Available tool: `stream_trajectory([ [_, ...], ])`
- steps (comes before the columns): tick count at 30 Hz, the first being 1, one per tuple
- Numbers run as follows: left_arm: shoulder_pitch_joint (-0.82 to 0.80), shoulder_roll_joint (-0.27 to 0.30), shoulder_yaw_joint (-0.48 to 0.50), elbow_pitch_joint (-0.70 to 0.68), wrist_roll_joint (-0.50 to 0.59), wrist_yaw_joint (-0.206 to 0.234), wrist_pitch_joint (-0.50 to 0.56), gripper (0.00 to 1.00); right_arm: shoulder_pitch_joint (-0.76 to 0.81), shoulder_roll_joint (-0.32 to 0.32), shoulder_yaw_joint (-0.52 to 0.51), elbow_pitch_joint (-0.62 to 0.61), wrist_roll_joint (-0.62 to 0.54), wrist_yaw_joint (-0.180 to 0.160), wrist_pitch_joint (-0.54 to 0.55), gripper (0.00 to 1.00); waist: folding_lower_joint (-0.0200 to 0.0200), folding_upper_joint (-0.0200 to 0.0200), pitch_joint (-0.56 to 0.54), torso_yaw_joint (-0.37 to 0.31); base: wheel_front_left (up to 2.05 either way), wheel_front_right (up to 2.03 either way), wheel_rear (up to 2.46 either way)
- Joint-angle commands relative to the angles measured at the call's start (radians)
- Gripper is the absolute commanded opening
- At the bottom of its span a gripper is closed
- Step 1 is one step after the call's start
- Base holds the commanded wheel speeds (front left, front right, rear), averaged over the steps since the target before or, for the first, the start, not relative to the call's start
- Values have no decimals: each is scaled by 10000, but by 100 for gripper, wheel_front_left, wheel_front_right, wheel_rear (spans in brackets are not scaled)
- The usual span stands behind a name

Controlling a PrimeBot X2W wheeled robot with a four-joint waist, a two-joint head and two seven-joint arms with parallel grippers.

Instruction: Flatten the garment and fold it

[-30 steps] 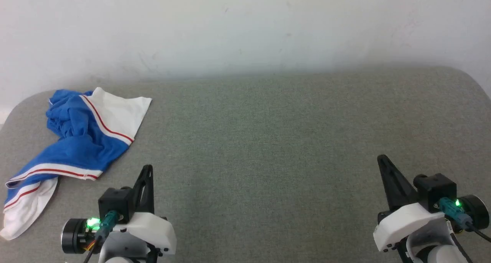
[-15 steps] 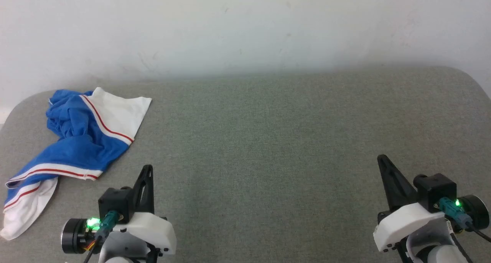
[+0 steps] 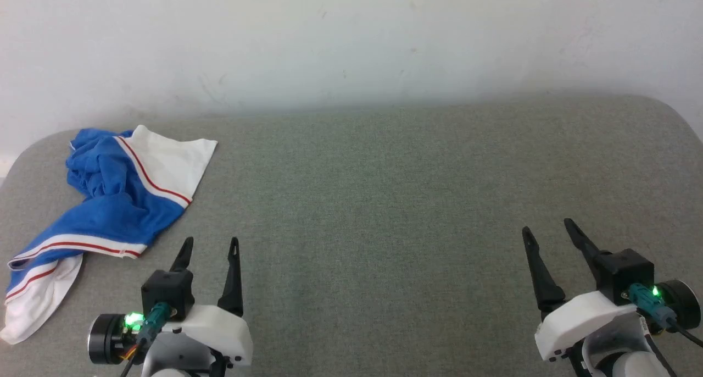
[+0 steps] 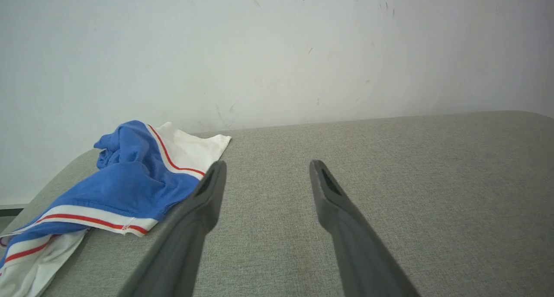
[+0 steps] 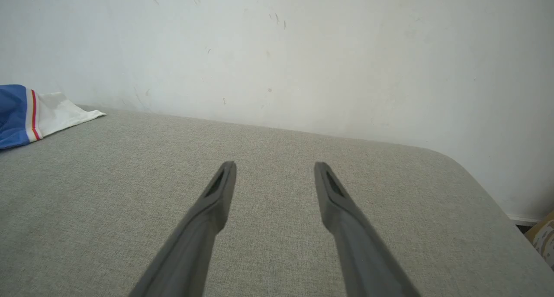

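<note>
The garment lies crumpled at the far left of the grey surface, royal blue with white sleeves and red-and-white striped trim. It also shows at the left of the left wrist view and at the left edge of the right wrist view. My left gripper stands open just right of the garment's near edge, holding nothing. My right gripper stands open over bare fabric far to the right, also with nothing in it.
The grey upholstered surface has rounded corners at the left and right and ends at a white wall behind. A bit of a cardboard box shows past the right corner, down at floor level.
Both grippers have opened: their fingers were together in the earlier frames and now stand apart. The arms and the garment have not moved.
</note>
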Motion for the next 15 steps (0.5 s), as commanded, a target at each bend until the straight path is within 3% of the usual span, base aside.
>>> stream_trajectory([
  [1, 25, -2, -1, 12, -51, -1, -83, 100, 13, 2, -67, 34, 84, -1, -83, 100, 0, -1, 3, -1, 0, 0, 0],
  [15, 137, -8, 8, 53, -232, -2, -355, 100, 55, 7, -327, 178, 318, -3, -355, 100, 0, -1, -26, 14, 0, 0, 0],
])
